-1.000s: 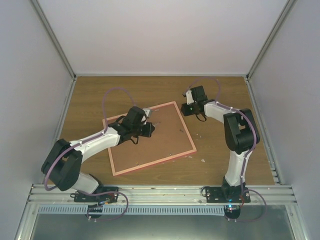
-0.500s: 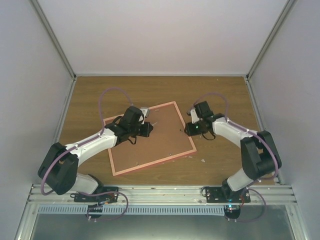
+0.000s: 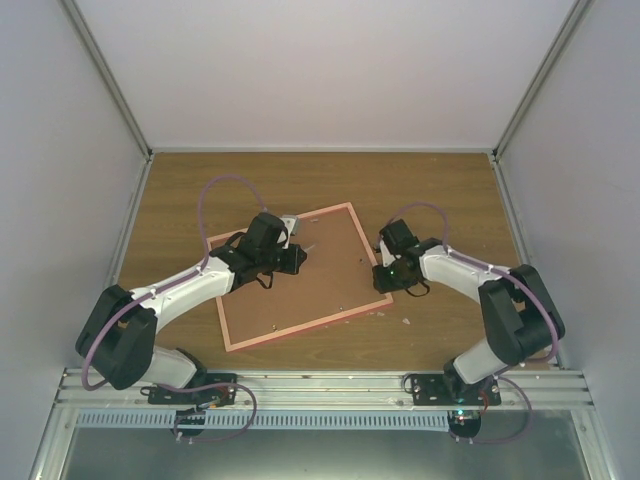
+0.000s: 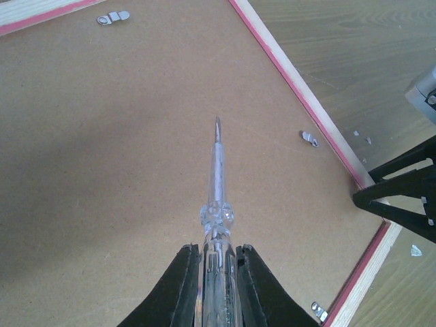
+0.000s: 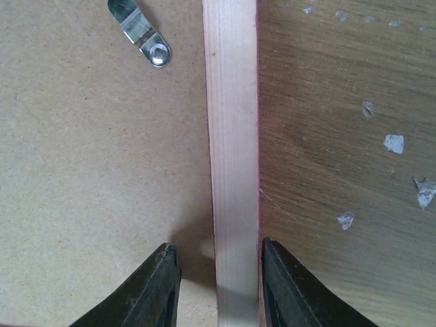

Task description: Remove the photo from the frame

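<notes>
1. Two arms work over one frame [image 3: 362, 236], which lies face down on the table [image 3: 440, 190]. Its brown backing board [image 3: 300, 290] is uppermost and its pale rim [image 5: 231, 136] borders the board.
2. The photo shows in no view. By judgement it lies beneath the backing board, inside the frame.
3. The left pincer [image 4: 218, 257] is clamped on a clear-handled screwdriver [image 4: 216, 184]. The tip points across the board, and whether it touches the board cannot be told.
4. The right pincer [image 5: 219, 262] stands with its jaws apart, astride the frame's right-hand rim. The outer finger is just beside the pink outer edge, and the inner finger hangs over the board with a gap to the rim. Nothing is gripped.
5. Governing relation: the rim runs lengthwise straight ahead of the right pincer, between its fingers, so closing would pinch it across its width. The right arm is the nearer to this edge, while the left works over the board's far-left part.
6. One metal turn clip [image 5: 142, 34] lies on the board just inside the rim, ahead of the right pincer.
7. Change: a second ago the right pincer hung by the frame's far right corner. It has since travelled down the right edge toward the near corner. The frame and the left pincer sit much as before.
</notes>
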{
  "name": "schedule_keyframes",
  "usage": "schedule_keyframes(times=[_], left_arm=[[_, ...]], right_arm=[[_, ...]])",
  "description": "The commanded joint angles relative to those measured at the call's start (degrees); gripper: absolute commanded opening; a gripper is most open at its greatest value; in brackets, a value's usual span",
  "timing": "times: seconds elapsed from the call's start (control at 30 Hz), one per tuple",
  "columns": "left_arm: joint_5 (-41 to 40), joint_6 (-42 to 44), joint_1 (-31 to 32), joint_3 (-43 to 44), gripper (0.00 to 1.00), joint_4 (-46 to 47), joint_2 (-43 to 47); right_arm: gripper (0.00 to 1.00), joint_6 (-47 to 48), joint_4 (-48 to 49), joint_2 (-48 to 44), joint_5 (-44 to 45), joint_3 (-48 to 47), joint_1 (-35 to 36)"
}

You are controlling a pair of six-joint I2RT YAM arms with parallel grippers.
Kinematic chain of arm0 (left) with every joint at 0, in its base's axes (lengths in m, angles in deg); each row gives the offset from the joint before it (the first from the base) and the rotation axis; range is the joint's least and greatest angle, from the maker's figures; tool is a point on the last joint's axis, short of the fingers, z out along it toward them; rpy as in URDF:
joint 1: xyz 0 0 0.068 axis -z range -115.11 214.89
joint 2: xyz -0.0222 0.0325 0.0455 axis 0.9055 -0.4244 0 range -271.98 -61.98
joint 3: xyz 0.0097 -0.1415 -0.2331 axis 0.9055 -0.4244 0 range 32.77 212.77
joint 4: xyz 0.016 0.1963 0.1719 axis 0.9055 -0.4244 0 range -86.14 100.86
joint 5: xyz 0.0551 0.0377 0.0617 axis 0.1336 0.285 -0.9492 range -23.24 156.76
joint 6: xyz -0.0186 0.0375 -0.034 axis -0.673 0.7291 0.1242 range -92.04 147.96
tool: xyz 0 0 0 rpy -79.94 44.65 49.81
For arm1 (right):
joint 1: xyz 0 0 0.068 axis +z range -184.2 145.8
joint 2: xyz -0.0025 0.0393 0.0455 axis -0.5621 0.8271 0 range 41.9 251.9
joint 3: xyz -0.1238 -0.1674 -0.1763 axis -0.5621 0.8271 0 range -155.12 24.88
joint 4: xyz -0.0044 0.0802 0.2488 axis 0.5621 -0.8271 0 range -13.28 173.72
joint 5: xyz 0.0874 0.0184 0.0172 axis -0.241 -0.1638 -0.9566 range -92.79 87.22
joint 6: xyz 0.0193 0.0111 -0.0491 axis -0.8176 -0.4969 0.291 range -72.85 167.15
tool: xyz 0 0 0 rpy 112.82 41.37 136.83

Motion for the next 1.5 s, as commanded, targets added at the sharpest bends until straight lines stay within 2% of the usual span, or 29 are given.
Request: schedule_keyframes(times=[0.0, 0.23, 0.4, 0.8, 0.93, 1.03, 1.17, 1.33, 1.47], left_arm=[[0.03, 0.75, -0.33, 0.63, 0.00, 1.06, 1.28], [-0.09, 1.04, -0.36, 0.16, 0.00, 1.00, 2.00], [-0.08, 1.21, -0.51, -0.43, 0.00, 1.19, 2.08], [0.31, 1.31, -0.77, -0.04, 0.00, 0.36, 3.18], [0.35, 1.32, -0.85, -0.01, 0.00, -0.06, 3.17], [0.44, 1.23, -0.86, 0.24, 0.00, -0.04, 3.04], [0.69, 1.04, -0.86, 0.75, 0.00, 0.23, 2.91], [0.81, 1.05, -0.86, 0.92, 0.00, 0.39, 2.87], [1.67, 0.78, -0.86, 0.81, 0.00, 0.75, 2.76]], right_arm=[[0.33, -0.21, -1.04, 1.22, 4.11, -1.38, 0.52], [0.18, 5.23, 0.09, 5.98, 6.99, -7.29, -2.49], [0.15, 9.86, 1.29, 11.45, 10.42, -13.61, -5.47], [0.19, 17.97, 4.94, 29.56, 14.51, -36.95, -9.68], [0.28, 17.70, 4.24, 30.33, 14.49, -40.32, -10.02], [0.35, 14.93, 3.41, 28.02, 12.71, -39.16, -10.02], [0.48, 10.54, 4.40, 23.12, 10.67, -32.87, -10.02], [0.61, 3.70, 7.53, 14.50, 7.34, -20.41, -9.69], [0.68, -2.22, 9.94, 7.08, 7.29, -12.04, -9.47]])
